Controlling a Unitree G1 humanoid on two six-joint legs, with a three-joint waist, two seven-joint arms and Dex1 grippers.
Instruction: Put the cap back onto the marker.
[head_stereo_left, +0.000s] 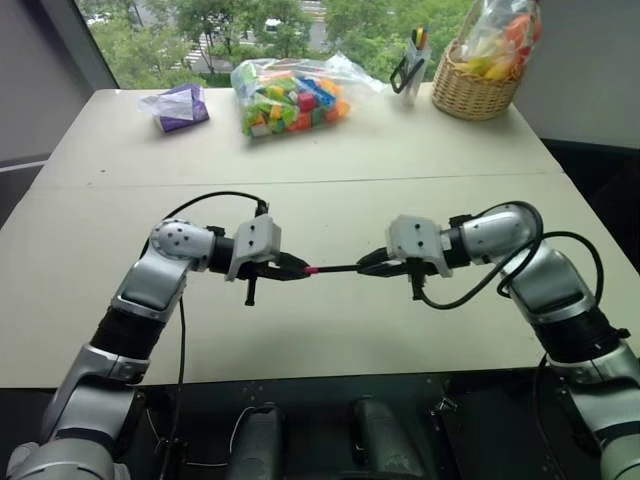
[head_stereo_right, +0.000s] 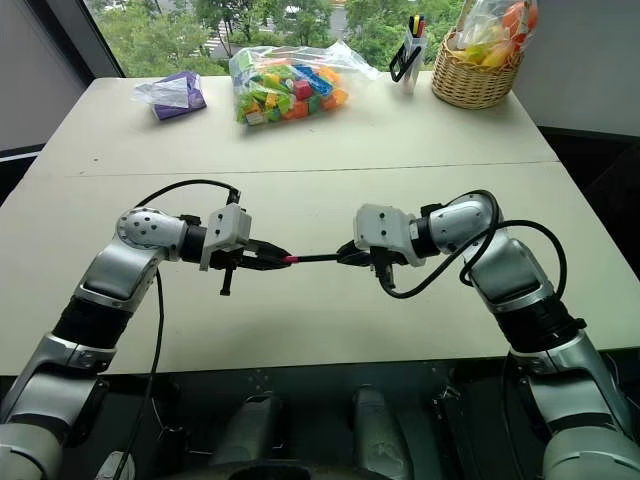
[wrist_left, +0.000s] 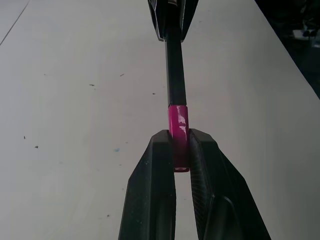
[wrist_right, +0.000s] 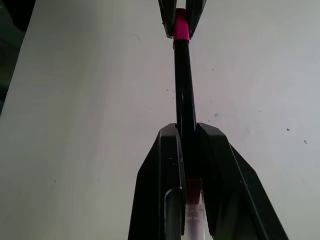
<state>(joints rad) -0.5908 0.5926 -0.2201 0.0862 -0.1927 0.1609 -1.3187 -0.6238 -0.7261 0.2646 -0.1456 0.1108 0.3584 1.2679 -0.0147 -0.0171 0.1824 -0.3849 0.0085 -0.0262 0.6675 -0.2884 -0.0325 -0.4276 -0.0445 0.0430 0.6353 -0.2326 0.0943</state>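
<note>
Both grippers are meeting above the tabletop (head_stereo_left: 330, 150): left gripper (wrist_left: 181, 150) jaws pinching the cap (wrist_left: 178, 125), right gripper (wrist_right: 187, 137) jaws pinching the marker (wrist_right: 184, 85)

Above the table (head_stereo_right: 420, 150) near edge: left gripper (head_stereo_right: 283, 260) clamping cap (head_stereo_right: 292, 260), right gripper (head_stereo_right: 345, 254) pinching marker (head_stereo_right: 318, 258), tips facing.
</note>
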